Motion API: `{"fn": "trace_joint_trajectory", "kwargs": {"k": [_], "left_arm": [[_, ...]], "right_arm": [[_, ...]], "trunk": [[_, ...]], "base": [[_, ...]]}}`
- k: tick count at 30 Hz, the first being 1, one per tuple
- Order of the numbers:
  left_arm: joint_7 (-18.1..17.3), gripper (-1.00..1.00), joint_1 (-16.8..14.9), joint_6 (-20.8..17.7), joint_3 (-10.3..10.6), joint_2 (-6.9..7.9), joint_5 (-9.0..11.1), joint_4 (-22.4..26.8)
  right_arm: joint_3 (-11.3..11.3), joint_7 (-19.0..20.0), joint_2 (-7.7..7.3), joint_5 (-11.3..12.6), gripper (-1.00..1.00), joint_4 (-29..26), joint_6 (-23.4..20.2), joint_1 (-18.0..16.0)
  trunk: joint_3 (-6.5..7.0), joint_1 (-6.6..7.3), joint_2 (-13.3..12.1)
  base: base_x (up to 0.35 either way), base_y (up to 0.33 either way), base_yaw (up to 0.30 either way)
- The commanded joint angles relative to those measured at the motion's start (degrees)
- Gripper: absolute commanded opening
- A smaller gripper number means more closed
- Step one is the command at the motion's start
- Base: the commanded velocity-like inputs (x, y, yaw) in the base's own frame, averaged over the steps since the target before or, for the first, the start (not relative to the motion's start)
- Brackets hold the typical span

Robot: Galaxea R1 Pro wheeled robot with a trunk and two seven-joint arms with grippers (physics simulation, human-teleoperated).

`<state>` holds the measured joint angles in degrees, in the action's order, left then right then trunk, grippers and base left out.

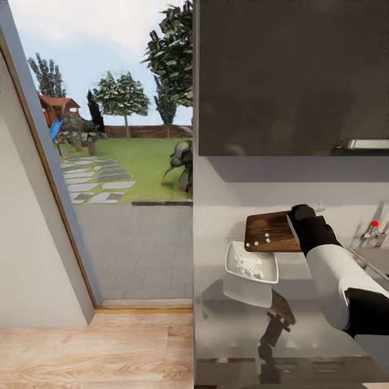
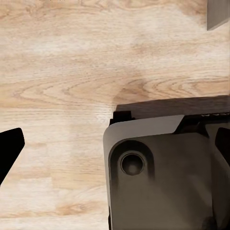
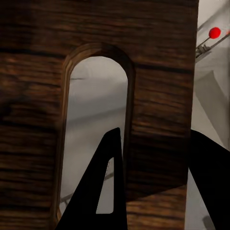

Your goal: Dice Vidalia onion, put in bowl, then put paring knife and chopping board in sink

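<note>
- A wide opening at the left of the kitchen looks onto a green lawn with trees (image 1: 122, 94), stepping stones and a grey paved terrace; pale wood flooring (image 1: 92, 351) runs along the threshold.
- Seen from the left wrist, the left gripper hangs over that same plank floor beside the robot's grey base (image 2: 163, 172); a dark fingertip (image 2: 8, 148) pokes in at each side edge, and its jaws are wide apart.
- On the long glossy grey countertop (image 1: 227, 335) sits the shallow white square bowl (image 1: 251, 268), with a heap of tiny white diced onion cubes (image 1: 249, 266) inside.
- Just above and behind the bowl, the rectangular dark brown wooden chopping board (image 1: 269, 232) is held off the counter, a few white cubes clinging to its face.
- The right gripper (image 3: 158, 143) is clamped on the board's edge beside its arched handle slot (image 3: 96, 129): one black finger (image 3: 103, 187) passes through the slot, the other lies against the outer edge.
- The black-and-white right arm (image 1: 335, 275) reaches in from the lower right.
- At far right, a chrome tap with a red knob (image 1: 374, 223) marks the grey steel sink (image 1: 373, 259).
- A dark wall cabinet (image 1: 292, 75) hangs overhead.
</note>
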<state>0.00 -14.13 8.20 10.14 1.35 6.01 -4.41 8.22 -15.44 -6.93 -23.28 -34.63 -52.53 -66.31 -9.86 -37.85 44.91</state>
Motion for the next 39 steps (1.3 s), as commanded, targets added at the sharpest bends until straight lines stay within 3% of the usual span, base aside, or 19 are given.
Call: {"fn": "trace_joint_trajectory", "kwargs": {"k": [1, 14, 25, 27, 29, 30, 32, 34, 36, 39], "left_arm": [[0.0, 1.0, -0.1, 0.4, 0.5, -0.03, 0.6, -0.2], [0.0, 1.0, -0.1, 0.4, 0.5, -0.03, 0.6, -0.2], [0.0, 1.0, -0.1, 0.4, 0.5, -0.03, 0.6, -0.2], [0.0, 1.0, -0.1, 0.4, 0.5, -0.03, 0.6, -0.2], [0.0, 1.0, -0.1, 0.4, 0.5, -0.03, 0.6, -0.2], [0.0, 1.0, -0.1, 0.4, 0.5, -0.03, 0.6, -0.2], [0.0, 1.0, -0.1, 0.4, 0.5, -0.03, 0.6, -0.2], [0.0, 1.0, -0.1, 0.4, 0.5, -0.03, 0.6, -0.2], [0.0, 1.0, -0.1, 0.4, 0.5, -0.03, 0.6, -0.2], [-0.1, 1.0, -0.1, 0.5, 0.5, -0.03, 0.6, -0.2]], "right_arm": [[0.0, -0.9, 0.28, 0.3, -1.0, 0.2, -0.1, -0.1], [-1.6, -2.7, 0.86, 0.2, -1.0, 1.6, -0.1, -0.1], [-1.4, -1.2, 0.54, 0.4, -1.0, 1.7, -0.1, -0.1], [-1.2, 2.1, 0.25, 0.4, -1.0, 1.6, 0.0, -0.1], [-0.7, 8.5, -0.97, 0.4, -1.0, 1.5, 0.5, -0.1], [-0.4, 14.8, -2.82, 0.4, -1.0, 1.5, 1.4, -0.1], [-0.2, 23.6, -5.63, 0.3, -1.0, 1.5, 2.2, -0.1], [-0.1, 28.7, -7.15, 0.3, -1.0, 1.6, 2.5, -0.1], [-0.1, 32.4, -8.13, 0.4, -1.0, 2.0, 3.2, -0.1], [-0.1, 34.6, -8.36, 0.5, -1.0, 4.5, 6.3, -0.1]], "trunk": [[0.01, -0.01, 0.1], [1.19, -0.01, 0.1], [1.96, -0.01, 0.1], [1.98, -0.01, 0.1], [1.98, -0.01, 0.1], [1.98, -0.01, 0.1], [1.98, -0.01, 0.1], [1.99, -0.01, 0.1], [1.99, -0.01, 0.1], [1.99, -0.01, 0.1]], "base": [[0.0, 0.0, 0.0], [0.0, 0.0, 0.0], [0.0, 0.0, 0.0], [0.0, 0.0, 0.0], [0.0, 0.0, 0.0], [0.0, 0.0, 0.0], [0.0, 0.0, 0.0], [0.0, 0.0, 0.0], [-0.056, 0.0, 0.0], [-0.19, -0.023, 0.0]]}}
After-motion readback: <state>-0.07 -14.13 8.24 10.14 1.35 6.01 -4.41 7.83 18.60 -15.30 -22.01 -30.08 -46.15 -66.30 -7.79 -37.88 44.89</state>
